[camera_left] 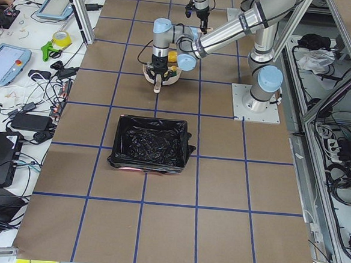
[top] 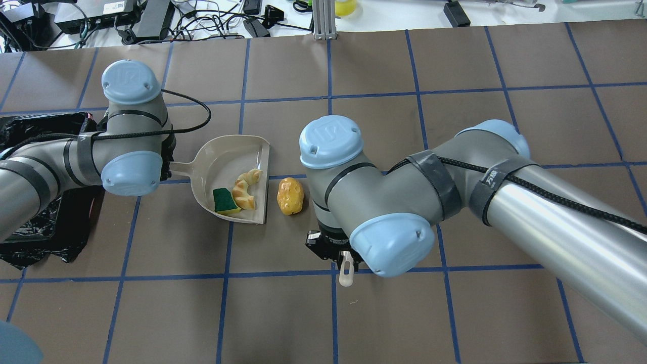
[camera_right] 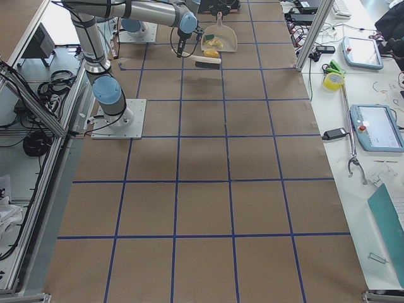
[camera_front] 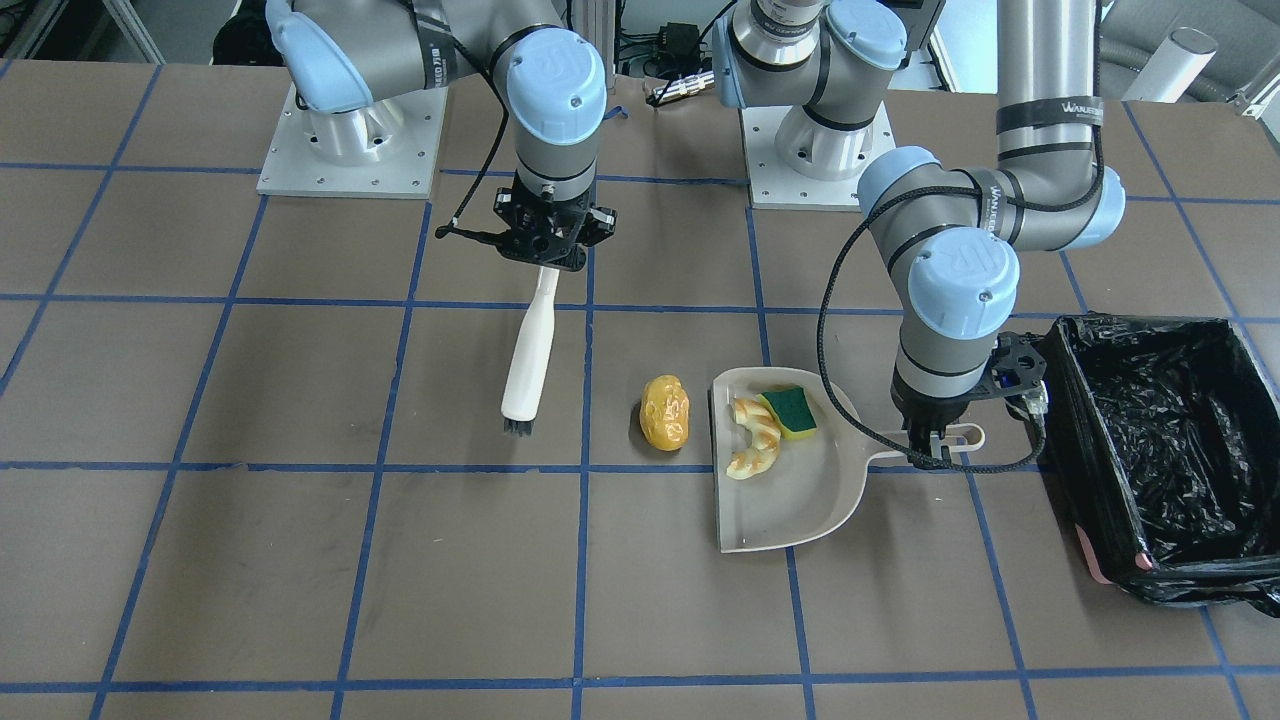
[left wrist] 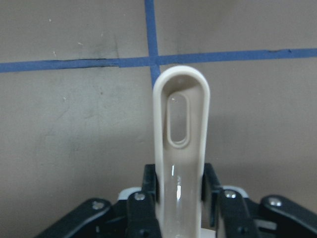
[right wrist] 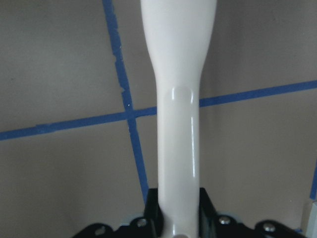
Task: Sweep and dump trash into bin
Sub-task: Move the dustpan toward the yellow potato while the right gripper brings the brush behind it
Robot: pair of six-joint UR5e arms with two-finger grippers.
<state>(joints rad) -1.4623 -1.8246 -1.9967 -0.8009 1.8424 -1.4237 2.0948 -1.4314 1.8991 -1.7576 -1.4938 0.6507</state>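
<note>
Between brush [camera_front: 530, 350] and dustpan [camera_front: 790, 505] | potato lump [camera_front: 665, 412] | apart from right gripper [camera_front: 548, 264]

Overhead, the left arm [top: 76, 156] covers much of the bin [top: 45, 237] (cut off at left).

Grey tubular arms [camera_front: 1045, 60], pale blue joint caps [camera_front: 965, 275], black braided cables [camera_front: 820, 325]

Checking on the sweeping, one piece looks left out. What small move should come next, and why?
Probably the right hand should draw the brush sideways against the potato-like lump, pushing it into the dustpan. The lump lies just outside the pan's open edge, while the croissant piece and sponge are already inside.
</note>
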